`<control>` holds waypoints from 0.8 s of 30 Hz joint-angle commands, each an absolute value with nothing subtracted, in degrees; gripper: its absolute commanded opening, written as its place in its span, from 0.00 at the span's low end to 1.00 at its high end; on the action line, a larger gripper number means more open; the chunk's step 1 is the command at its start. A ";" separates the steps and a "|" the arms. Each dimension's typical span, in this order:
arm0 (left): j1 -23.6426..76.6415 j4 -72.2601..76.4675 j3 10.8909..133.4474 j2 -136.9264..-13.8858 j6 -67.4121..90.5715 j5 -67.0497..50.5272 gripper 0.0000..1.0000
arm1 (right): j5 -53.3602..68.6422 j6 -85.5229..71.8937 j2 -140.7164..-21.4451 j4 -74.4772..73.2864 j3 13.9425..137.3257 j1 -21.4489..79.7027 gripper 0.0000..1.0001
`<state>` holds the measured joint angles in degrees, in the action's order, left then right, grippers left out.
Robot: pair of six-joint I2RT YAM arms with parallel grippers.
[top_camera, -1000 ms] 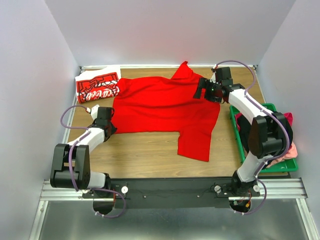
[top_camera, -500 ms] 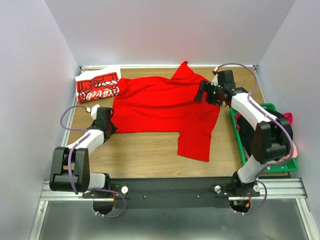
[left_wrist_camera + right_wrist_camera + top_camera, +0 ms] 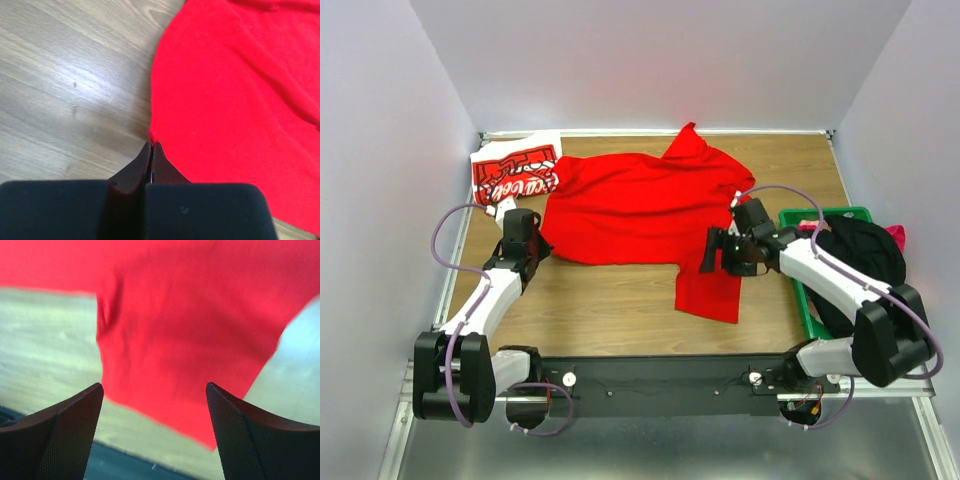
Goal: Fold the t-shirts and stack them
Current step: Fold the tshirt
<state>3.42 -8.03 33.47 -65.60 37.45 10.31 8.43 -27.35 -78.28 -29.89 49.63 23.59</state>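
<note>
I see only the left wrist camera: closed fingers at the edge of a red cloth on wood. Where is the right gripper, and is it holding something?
Observer: The right gripper is open and holds nothing. It is over the flap of the plain red shirt that reaches toward the arms.
Operator: Is there a second shirt?
Observer: Yes, a red shirt with white lettering lies folded at the far left corner of the table.
Operator: What is on the right side?
Observer: A green crate with dark clothing in it stands at the right edge.
</note>
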 commanded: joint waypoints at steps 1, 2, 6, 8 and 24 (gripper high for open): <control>3.08 -5.98 33.40 -65.13 36.39 5.72 0.00 | 1.15 -37.77 -73.40 -38.48 46.68 27.94 0.88; 3.16 -5.63 33.31 -65.39 36.30 5.28 0.00 | 0.27 -38.92 -72.34 -39.63 46.32 29.17 0.88; 3.08 -4.40 33.22 -65.74 36.30 4.83 0.00 | -3.33 -44.54 -68.04 -44.90 44.04 30.49 0.83; 3.08 -4.13 33.05 -65.57 36.30 4.66 0.00 | -4.74 -46.05 -67.68 -46.66 43.16 31.37 0.82; 3.16 -3.34 33.31 -65.83 35.95 2.72 0.00 | -5.98 -51.59 -65.65 -47.03 34.37 31.82 0.67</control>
